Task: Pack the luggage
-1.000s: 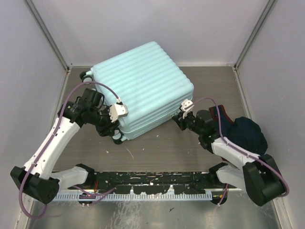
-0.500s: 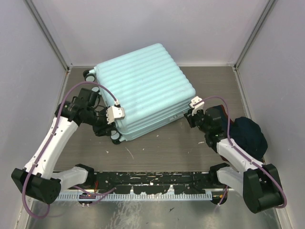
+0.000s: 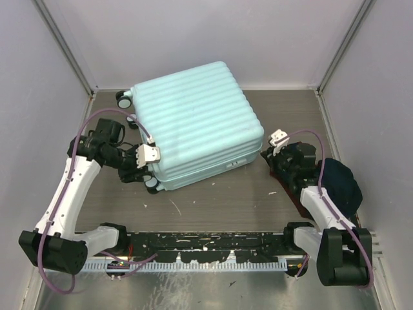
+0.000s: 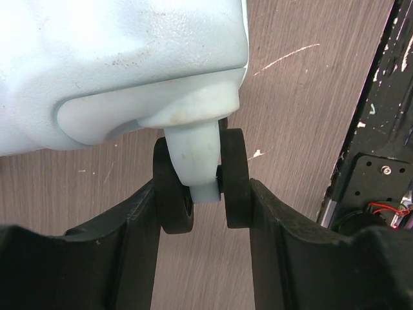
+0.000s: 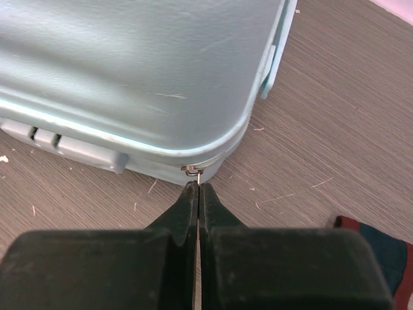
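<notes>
Top external view: the luggage lies closed and flat on the table, ribbed shell up. It sits left of centre and is turned a little, so one corner points at the near edge. One far wheel shows at its far-left corner.

The left gripper is at the near-left corner of the case. The right gripper meets the case at its right corner, low on the side. A dark blue cloth lies bunched at the right edge of the table, beside the right arm and well apart from the case.

In the left wrist view, the left gripper stands at a middling width around a twin caster wheel. One finger is against the outer face of each dark disc, and the pale fork of the caster sits between the discs. The rounded corner of the shell fills the frame above, and the wheel hangs well above the wood-grain top.

In the right wrist view, the right gripper is pressed almost flat. Its tips pinch a small metal zip pull at the seam on the case's rounded corner — the tab pokes out just past them. A corner of the cloth shows at lower right.
</notes>
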### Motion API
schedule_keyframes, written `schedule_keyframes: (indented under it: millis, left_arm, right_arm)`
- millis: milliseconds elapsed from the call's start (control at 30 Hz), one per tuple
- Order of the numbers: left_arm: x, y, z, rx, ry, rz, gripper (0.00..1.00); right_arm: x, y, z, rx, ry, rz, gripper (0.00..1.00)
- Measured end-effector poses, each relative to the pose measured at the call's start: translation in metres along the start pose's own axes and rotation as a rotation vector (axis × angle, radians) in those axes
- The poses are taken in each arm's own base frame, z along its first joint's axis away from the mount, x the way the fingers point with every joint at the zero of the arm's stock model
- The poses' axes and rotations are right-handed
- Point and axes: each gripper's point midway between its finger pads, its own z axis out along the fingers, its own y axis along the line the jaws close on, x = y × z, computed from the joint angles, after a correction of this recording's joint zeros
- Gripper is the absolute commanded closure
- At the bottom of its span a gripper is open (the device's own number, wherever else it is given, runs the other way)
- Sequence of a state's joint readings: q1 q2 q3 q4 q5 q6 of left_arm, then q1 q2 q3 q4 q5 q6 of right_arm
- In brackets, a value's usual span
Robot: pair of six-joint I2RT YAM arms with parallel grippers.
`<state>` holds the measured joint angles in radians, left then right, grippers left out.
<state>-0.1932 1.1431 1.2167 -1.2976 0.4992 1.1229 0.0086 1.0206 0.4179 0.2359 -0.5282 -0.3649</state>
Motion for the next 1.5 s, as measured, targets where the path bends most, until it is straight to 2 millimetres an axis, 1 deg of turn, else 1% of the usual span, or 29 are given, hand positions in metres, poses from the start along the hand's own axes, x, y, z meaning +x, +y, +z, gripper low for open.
schedule_keyframes:
  millis: [133, 233, 267, 300, 433, 500, 533, 633, 700, 733, 800, 967, 1033, 1167, 1233, 1333, 1367, 1433, 1467, 1500]
  left_arm:
    - [0.005, 0.003, -0.002, 0.003, -0.011, 0.021, 1.0]
    - [0.011, 0.007, -0.005, 0.002, -0.013, 0.036, 1.0]
    - [0.013, 0.01, -0.006, -0.003, -0.009, 0.043, 1.0]
    - [0.017, 0.013, -0.008, -0.01, -0.004, 0.046, 1.0]
    - [0.039, 0.027, -0.016, -0.024, 0.047, 0.025, 1.0]
    - [0.051, 0.033, -0.02, -0.009, 0.084, 0.002, 1.0]
    - [0.054, 0.034, -0.021, 0.002, 0.093, -0.006, 1.0]
    - [0.062, 0.033, -0.023, 0.036, 0.126, -0.001, 1.0]
    - [0.073, 0.032, -0.023, 0.054, 0.167, 0.011, 1.0]
    - [0.076, 0.032, -0.022, 0.061, 0.182, 0.013, 1.0]
    - [0.085, 0.032, -0.02, 0.081, 0.217, 0.018, 1.0]
    - [0.106, 0.037, -0.013, 0.121, 0.288, 0.016, 1.0]
    - [0.11, 0.04, -0.011, 0.126, 0.305, 0.024, 1.0]
    - [0.112, 0.042, -0.01, 0.128, 0.313, 0.024, 1.0]
    - [0.113, 0.043, -0.009, 0.132, 0.313, 0.019, 1.0]
    - [0.111, 0.048, -0.009, 0.126, 0.308, 0.005, 0.99]
    - [0.11, 0.051, -0.01, 0.117, 0.301, -0.009, 0.95]
    - [0.104, 0.06, -0.014, 0.086, 0.273, -0.049, 0.81]
    - [0.1, 0.066, -0.017, 0.063, 0.256, -0.072, 0.71]
    - [0.096, 0.074, -0.021, 0.037, 0.231, -0.103, 0.56]
  right_arm:
    - [0.001, 0.002, -0.005, -0.058, -0.009, -0.011, 0.99]
    - [0.001, 0.011, -0.01, -0.107, -0.003, -0.003, 0.99]
    - [0.0, 0.016, -0.012, -0.123, -0.001, -0.003, 0.99]
    - [-0.001, 0.026, -0.015, -0.146, 0.004, -0.007, 0.99]
    - [-0.002, 0.059, -0.025, -0.204, 0.016, -0.021, 0.99]
    - [-0.001, 0.07, -0.027, -0.224, 0.03, -0.012, 0.99]
    - [0.001, 0.072, -0.026, -0.229, 0.037, -0.009, 0.99]
    - [0.002, 0.067, -0.025, -0.218, 0.05, -0.013, 0.99]
    - [0.003, 0.06, -0.026, -0.228, 0.048, 0.0, 0.99]
    - [0.003, 0.054, -0.027, -0.229, 0.046, 0.006, 0.99]
    - [-0.001, 0.038, -0.027, -0.232, 0.04, 0.019, 0.99]
    - [-0.002, 0.02, -0.021, -0.266, 0.044, 0.03, 1.0]
    - [-0.003, 0.013, -0.015, -0.266, 0.041, 0.036, 0.99]
    - [-0.011, 0.003, 0.004, -0.288, 0.024, 0.017, 0.99]
    - [-0.017, 0.002, 0.014, -0.314, 0.011, -0.002, 0.99]
    - [-0.019, 0.002, 0.023, -0.348, 0.0, -0.043, 0.99]
    - [-0.02, 0.003, 0.025, -0.36, -0.004, -0.061, 0.99]
    - [-0.021, 0.002, 0.03, -0.378, -0.014, -0.087, 0.99]
    - [-0.021, 0.001, 0.033, -0.39, -0.017, -0.102, 0.99]
    - [-0.022, 0.001, 0.034, -0.393, -0.018, -0.106, 0.99]
